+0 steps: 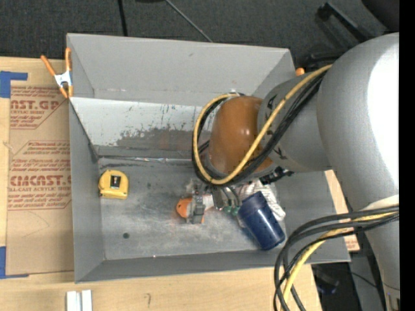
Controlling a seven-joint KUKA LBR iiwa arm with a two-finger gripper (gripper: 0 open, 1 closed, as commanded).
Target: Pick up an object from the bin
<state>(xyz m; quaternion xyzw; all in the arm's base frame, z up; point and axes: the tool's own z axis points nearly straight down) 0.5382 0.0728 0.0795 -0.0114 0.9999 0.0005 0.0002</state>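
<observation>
My gripper (209, 201) hangs low over the bin floor, right of centre, just under the arm's orange cover. A small orange thing (184, 207) lies on the floor at the gripper's left side, touching or nearly touching it. A dark blue cylinder (262, 221) lies tilted on the floor directly right of the gripper. A crumpled white thing (271, 198) sits behind the cylinder, partly hidden by the arm.
A yellow tape measure (113, 184) lies apart at the left of the bin floor. The arm and its cables cover the bin's right side. Sloped walls close in the floor at the back and left.
</observation>
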